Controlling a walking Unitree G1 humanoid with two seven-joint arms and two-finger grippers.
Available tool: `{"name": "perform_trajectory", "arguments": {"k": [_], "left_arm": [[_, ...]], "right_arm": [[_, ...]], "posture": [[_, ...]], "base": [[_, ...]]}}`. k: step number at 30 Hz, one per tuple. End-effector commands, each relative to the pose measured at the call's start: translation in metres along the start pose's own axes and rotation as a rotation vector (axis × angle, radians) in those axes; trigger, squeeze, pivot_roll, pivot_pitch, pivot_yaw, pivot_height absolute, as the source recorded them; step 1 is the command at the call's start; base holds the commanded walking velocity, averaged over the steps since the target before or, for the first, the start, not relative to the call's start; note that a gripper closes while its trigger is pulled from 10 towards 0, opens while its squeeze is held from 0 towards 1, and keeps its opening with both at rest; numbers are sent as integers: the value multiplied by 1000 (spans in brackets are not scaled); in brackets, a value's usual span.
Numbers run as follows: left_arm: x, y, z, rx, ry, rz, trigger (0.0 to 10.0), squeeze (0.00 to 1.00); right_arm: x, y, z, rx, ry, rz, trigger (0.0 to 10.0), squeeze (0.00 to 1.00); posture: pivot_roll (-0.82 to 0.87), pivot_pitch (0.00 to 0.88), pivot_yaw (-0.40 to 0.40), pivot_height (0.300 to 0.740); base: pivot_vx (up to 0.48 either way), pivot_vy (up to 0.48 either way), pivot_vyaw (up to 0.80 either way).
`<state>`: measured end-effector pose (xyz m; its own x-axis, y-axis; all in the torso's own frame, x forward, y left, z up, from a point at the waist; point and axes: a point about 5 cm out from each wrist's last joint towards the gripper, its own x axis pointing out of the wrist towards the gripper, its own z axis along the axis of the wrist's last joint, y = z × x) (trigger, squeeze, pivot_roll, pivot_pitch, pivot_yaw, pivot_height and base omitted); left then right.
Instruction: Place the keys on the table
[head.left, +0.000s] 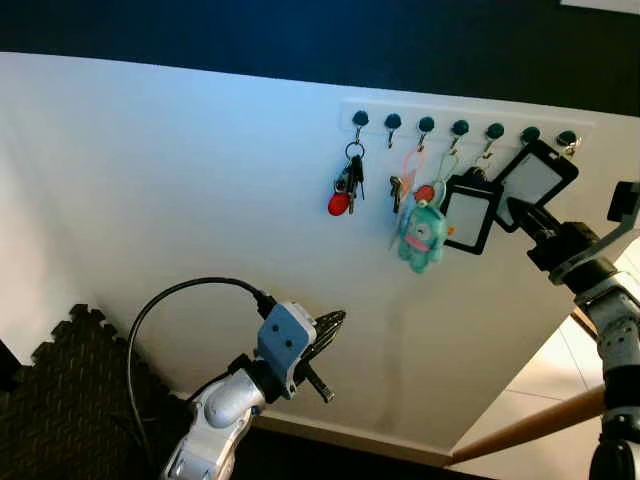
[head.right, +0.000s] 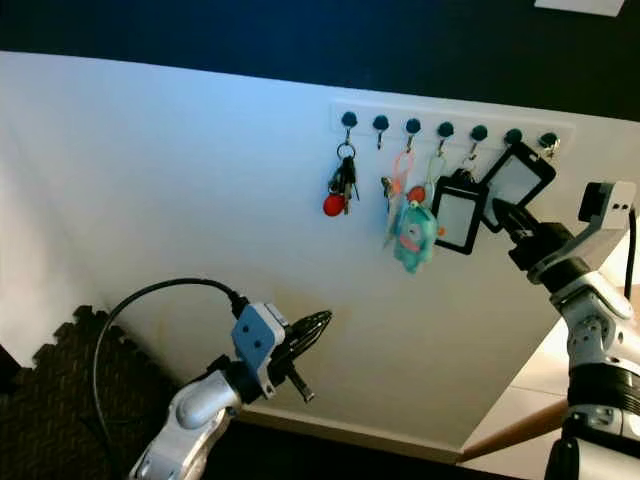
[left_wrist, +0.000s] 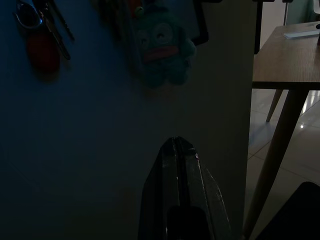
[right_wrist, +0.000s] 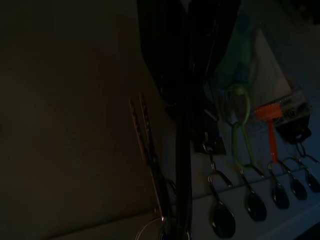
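A bunch of keys (head.left: 348, 185) with a red tag hangs from the leftmost hook of a white hook rack (head.left: 460, 125) on the white wall. In the dark left wrist view the same keys (left_wrist: 45, 25) are at the far corner. My left gripper (head.left: 330, 322) is shut and empty, held low and well below the keys, pointing up toward the wall. My right gripper (head.left: 518, 212) is raised at the right end of the rack, its fingers gripping one of the black badge holders (head.left: 470, 213). In its wrist view the right gripper (right_wrist: 181, 220) points at the hooks.
A teal plush charm (head.left: 423, 236) and a second badge holder (head.left: 537, 178) hang on other hooks. A wooden table (left_wrist: 285, 60) stands past the wall's right edge. Black foam mat (head.left: 70, 370) covers the floor at lower left. A black cable (head.left: 170, 300) loops from my left arm.
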<state>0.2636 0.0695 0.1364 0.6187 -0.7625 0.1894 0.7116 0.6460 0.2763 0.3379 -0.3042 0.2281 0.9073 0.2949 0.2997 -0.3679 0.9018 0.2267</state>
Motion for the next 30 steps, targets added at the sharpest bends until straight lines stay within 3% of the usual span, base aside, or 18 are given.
{"name": "perform_trajectory", "arguments": {"k": [1, 6, 10, 18, 26, 27, 28, 29, 30], "left_arm": [[-2, -2, -4, 18, 33, -23, 10000, 0], [-2, -2, -4, 17, 33, -22, 10000, 0], [-3, -1, -4, 18, 29, -13, 10000, 0], [-3, 0, -3, 22, 30, -8, 10000, 0], [-4, 0, -3, 23, 31, -10, 10000, 0], [-3, 0, -3, 23, 31, -10, 10000, 0], [-3, 0, -3, 23, 31, -10, 10000, 0], [-3, 0, -3, 23, 31, -10, 10000, 0], [-3, 0, -3, 23, 31, -9, 10000, 0]], "right_arm": [[-2, 2, -9, -16, 50, 17, 10000, 0], [-7, 8, -7, 42, -9, 97, 10000, 0], [-15, 7, -15, 67, 15, 126, 10000, 0], [-29, -5, -36, 67, 82, 37, 10000, 0], [-33, -8, -36, 91, 73, 19, 10000, 0], [-32, -7, -35, 105, 67, 28, 10000, 263], [-32, -6, -34, 114, 61, 34, 10000, 800], [-32, -6, -34, 114, 61, 34, 10000, 800], [-31, -6, -33, 132, 51, 40, 10000, 1000]], "posture": [[70, 78, -56, 740], [70, 79, -57, 740], [71, 77, -59, 740], [75, 75, -58, 740], [76, 74, -58, 740], [76, 74, -58, 740], [76, 74, -58, 740], [76, 74, -58, 740], [76, 72, -58, 740]], "base": [[0, 0, 0], [0, 0, 0], [0, 0, 0], [0, 0, 0], [0, 0, 0], [0, 0, 0], [0, 0, 0], [0, 0, 0], [0, 0, 0]]}}
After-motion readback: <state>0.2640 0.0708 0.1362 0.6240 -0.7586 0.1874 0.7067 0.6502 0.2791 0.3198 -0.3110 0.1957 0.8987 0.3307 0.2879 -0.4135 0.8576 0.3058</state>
